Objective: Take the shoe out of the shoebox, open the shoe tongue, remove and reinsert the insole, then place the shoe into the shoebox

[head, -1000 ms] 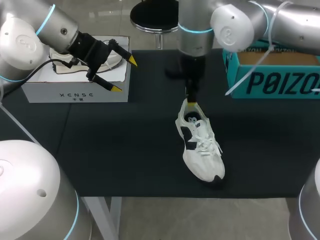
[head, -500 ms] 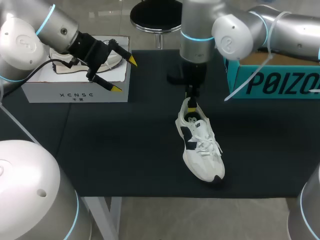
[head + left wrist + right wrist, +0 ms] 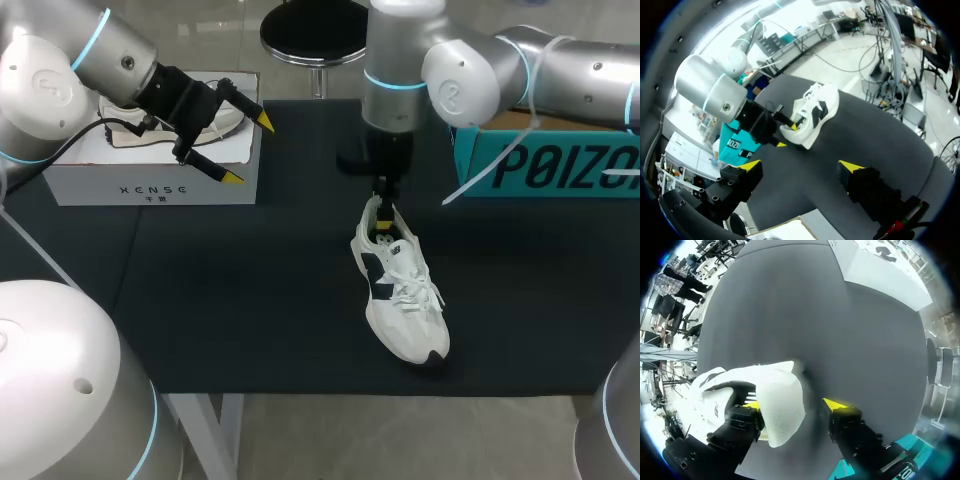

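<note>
- Right claw (image 3: 383, 215), in the head view, is standing released at the heel of the shoe (image 3: 402, 295), one yellow tip dipping into the opening. The shoe is lying on the dark worktop (image 3: 250, 300) just right of centre, toe pointing toward 5 o'clock. The left claw (image 3: 246, 150) is hanging spread and empty by the white shoebox (image 3: 150, 182) at 10 o'clock. A teal box (image 3: 545, 160) is sitting at 2 o'clock.
- In the left wrist view, the left claw (image 3: 801, 165) is gaping with nothing between its tips. The shoe (image 3: 815, 112) is lying well ahead of it, with the right claw (image 3: 785, 131) at its heel.
- In the right wrist view, the right claw (image 3: 792, 405) is straddling the shoe's (image 3: 780, 387) heel wall. One tip is sitting inside and the other outside and apart from it, so nothing is being clamped.
- The shoe is out of its box, so the work is likely turning to the tongue or insole. The next move probably calls for closing on the heel to steady the shoe while the left arm comes across.
</note>
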{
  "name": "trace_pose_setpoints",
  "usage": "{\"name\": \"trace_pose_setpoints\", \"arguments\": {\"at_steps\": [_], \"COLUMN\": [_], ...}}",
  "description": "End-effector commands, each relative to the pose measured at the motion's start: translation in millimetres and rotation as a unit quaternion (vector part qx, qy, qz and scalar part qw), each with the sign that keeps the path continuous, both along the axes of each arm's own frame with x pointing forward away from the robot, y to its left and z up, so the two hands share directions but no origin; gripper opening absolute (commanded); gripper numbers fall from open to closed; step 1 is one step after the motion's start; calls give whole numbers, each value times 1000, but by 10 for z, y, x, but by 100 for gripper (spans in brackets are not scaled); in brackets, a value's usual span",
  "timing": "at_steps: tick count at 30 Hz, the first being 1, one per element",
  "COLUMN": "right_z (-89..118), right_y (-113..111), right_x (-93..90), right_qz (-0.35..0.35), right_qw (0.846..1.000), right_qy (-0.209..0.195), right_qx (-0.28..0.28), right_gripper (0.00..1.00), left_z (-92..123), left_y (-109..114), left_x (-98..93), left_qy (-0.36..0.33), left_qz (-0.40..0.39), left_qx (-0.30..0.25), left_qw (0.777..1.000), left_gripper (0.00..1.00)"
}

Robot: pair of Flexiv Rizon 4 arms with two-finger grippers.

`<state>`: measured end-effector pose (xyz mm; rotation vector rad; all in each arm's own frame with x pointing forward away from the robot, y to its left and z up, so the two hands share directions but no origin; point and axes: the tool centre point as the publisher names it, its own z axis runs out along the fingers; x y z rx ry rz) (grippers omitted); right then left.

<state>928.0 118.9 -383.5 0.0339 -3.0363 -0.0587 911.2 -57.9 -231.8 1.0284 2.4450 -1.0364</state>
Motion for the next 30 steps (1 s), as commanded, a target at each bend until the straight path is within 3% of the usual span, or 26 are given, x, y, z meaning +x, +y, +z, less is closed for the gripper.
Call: {"name": "trace_pose_setpoints", "arguments": {"at_steps": [1,4,7,16,23,27,30], "right_z": [-36,-52,-70,-16,203,424,612], "right_y": [-31,-37,-25,21,5,-116,-262], "right_x": [0,-6,-11,14,60,62,24], "right_qz": [-3,-6,-8,-6,-14,-80,-160], "right_qw": [1000,1000,1000,1000,1000,996,984], "right_qy": [1,0,-2,-5,-1,23,57], "right_qx": [1,4,6,9,-10,-36,-47], "right_gripper": [63,42,0,0,0,0,0], "left_z": [1,1,1,1,1,1,1], "left_y": [-4,-4,-4,-4,-4,-4,-4], "left_x": [4,4,4,4,4,4,4], "left_qy": [0,0,0,0,0,0,0], "left_qz": [0,0,0,0,0,0,0], "left_qx": [2,2,2,2,2,2,2], "left_qw": [1000,1000,1000,1000,1000,1000,1000], "left_gripper": [100,100,100,100,100,100,100]}}
